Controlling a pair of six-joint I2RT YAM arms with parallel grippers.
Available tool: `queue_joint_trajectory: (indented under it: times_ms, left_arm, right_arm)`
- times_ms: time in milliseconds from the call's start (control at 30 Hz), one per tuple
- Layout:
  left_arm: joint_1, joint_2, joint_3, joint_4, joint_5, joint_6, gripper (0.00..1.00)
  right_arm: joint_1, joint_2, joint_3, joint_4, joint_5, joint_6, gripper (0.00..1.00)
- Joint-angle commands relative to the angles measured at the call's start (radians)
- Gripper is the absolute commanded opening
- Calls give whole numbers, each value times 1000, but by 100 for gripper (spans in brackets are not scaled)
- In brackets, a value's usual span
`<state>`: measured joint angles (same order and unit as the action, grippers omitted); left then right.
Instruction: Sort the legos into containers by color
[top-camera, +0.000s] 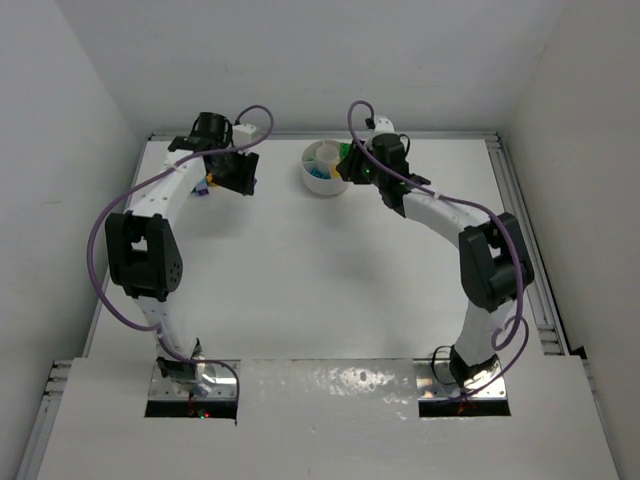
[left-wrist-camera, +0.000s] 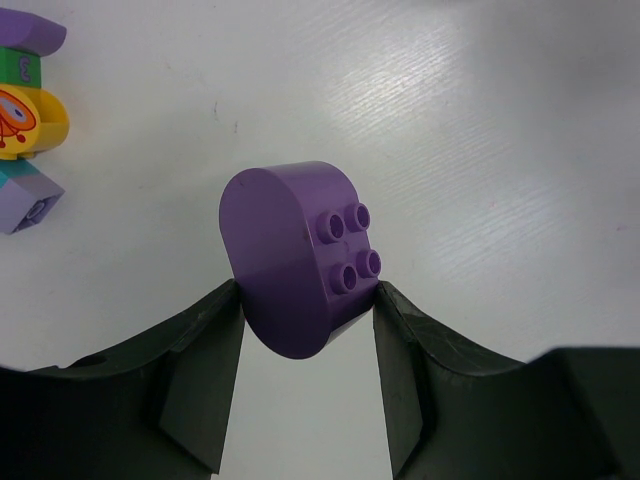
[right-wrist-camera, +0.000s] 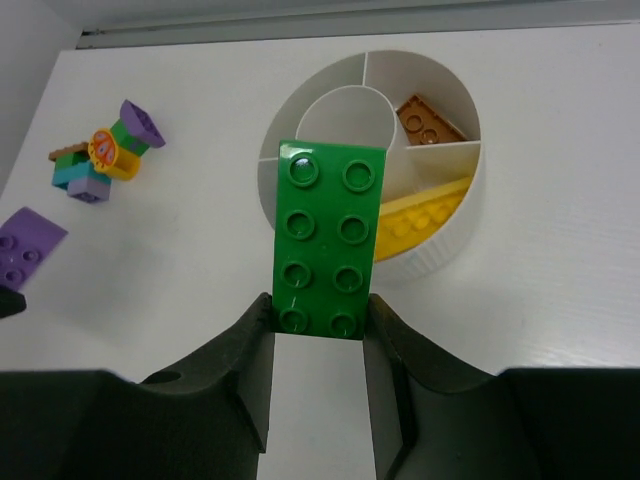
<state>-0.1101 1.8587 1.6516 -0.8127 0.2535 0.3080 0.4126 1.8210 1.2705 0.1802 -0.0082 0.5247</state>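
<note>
- The right gripper is clamped on the short end of a long green brick. The brick juts forward with its studs up.
- The brick's far end hangs over the near rim of the white dish, reaching the round centre well.
- A yellow brick lies in the near-right wedge and a brown brick in the wedge behind it. The near-left part of the dish is hidden behind the green brick.
- The left gripper pinches a rounded purple brick above the table, apart from the dish.
- Loose bricks lie in a cluster on the table left of the dish.
- Step in hand, as judged: delivering the green brick.
- The next move calls for a section free of other colours. The brick looks long for a wedge, so it likely needs tipping in before release.
</note>
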Motion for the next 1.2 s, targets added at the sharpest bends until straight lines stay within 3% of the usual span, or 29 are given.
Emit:
queue_joint_trajectory:
  times_ms: [0, 267, 1167]
  left_arm:
    - [6, -45, 36, 32, -8, -21, 0]
    - [13, -76, -13, 49, -28, -27, 0]
    - [35, -79, -21, 55, -59, -18, 0]
  right_arm:
    - [-5, 67, 75, 67, -10, 87, 0]
    - [-6, 211, 193, 81, 139, 115, 0]
    - [-89, 466, 493, 54, 83, 141, 0]
